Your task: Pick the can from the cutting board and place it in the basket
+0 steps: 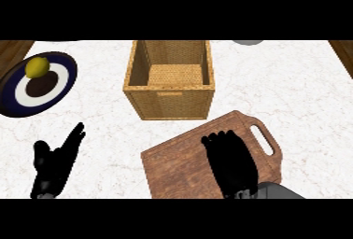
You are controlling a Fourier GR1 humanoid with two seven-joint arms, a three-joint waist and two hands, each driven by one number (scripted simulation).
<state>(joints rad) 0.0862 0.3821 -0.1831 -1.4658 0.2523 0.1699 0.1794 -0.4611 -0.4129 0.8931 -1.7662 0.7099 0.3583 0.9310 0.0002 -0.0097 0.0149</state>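
The wooden cutting board lies at the lower right of the counter, its handle pointing to the upper right. My right hand is stretched over the middle of the board and covers it as one dark shape. No can shows anywhere; if it is on the board, the hand hides it. The wicker basket stands just beyond the board at the centre, open at the top, and nothing shows inside it. My left hand rests open at the lower left, fingers up, away from the board.
A dark blue and white plate with a yellow lemon on it sits at the far left. A grey object peeks in at the top edge. Wooden strips border the marble counter's upper corners.
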